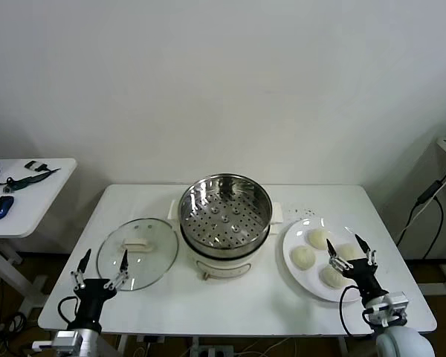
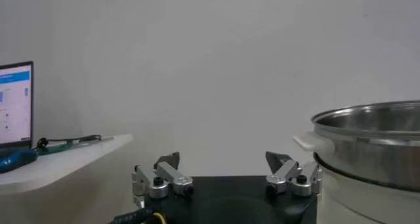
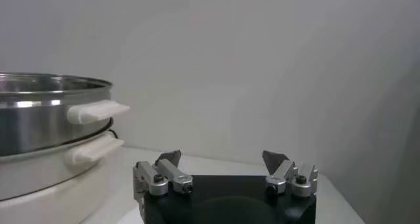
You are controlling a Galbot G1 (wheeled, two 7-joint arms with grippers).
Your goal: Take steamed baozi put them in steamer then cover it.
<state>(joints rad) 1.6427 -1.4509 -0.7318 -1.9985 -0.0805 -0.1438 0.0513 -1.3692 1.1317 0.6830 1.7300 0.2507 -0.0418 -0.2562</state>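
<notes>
The shiny steel steamer (image 1: 224,216) stands empty on its cream cooker base at the table's back middle. It also shows in the left wrist view (image 2: 374,140) and the right wrist view (image 3: 46,113). The glass cover (image 1: 137,251) lies flat on the table to its left. Several cream-white baozi (image 1: 318,238) lie on a white plate (image 1: 301,225) to its right. My left gripper (image 1: 104,260) (image 2: 223,161) is open and empty at the cover's near edge. My right gripper (image 1: 349,251) (image 3: 223,158) is open and empty over the plate's near right part.
The white table (image 1: 245,305) carries everything. A small side table (image 1: 30,201) with a blue mouse (image 1: 0,207) stands at the far left, and a laptop screen (image 2: 14,104) shows on it. A cable (image 1: 431,201) hangs at the right.
</notes>
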